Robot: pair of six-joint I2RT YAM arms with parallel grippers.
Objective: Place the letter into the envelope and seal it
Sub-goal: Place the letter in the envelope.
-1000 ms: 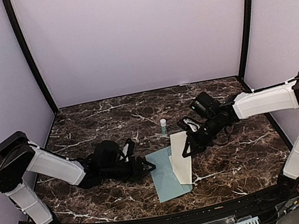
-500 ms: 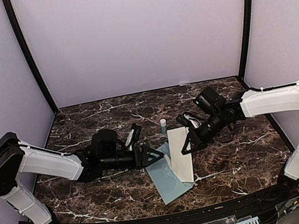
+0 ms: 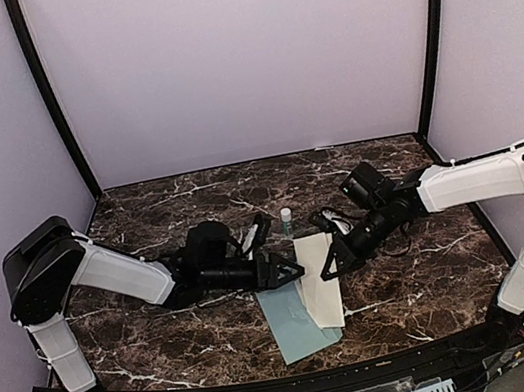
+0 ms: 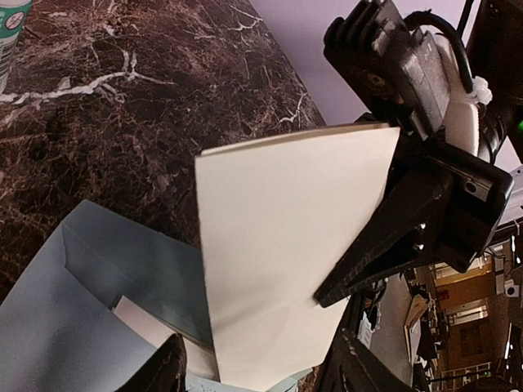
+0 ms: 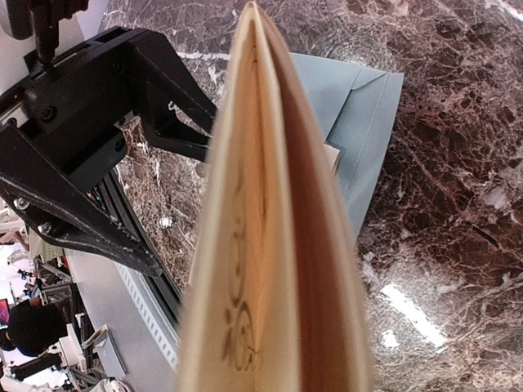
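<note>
The letter, folded and cream, hangs tilted over the table with my right gripper shut on its upper right edge. In the left wrist view the letter fills the middle, one black right finger lying across it. Edge-on in the right wrist view, the letter hides my right fingers. The pale teal envelope lies flat beneath, flap open, a white strip inside. My left gripper is open at the letter's left side, and the letter's lower edge sits between its fingertips without touching them.
A small white-and-green glue stick stands just behind the letter and shows again as the glue stick at the left wrist view's top corner. The dark marble table is walled in at the back and both sides.
My left arm has reached right to the letter and its jaws have opened wider. The right gripper has shifted the letter slightly, and the envelope has slid a little.
</note>
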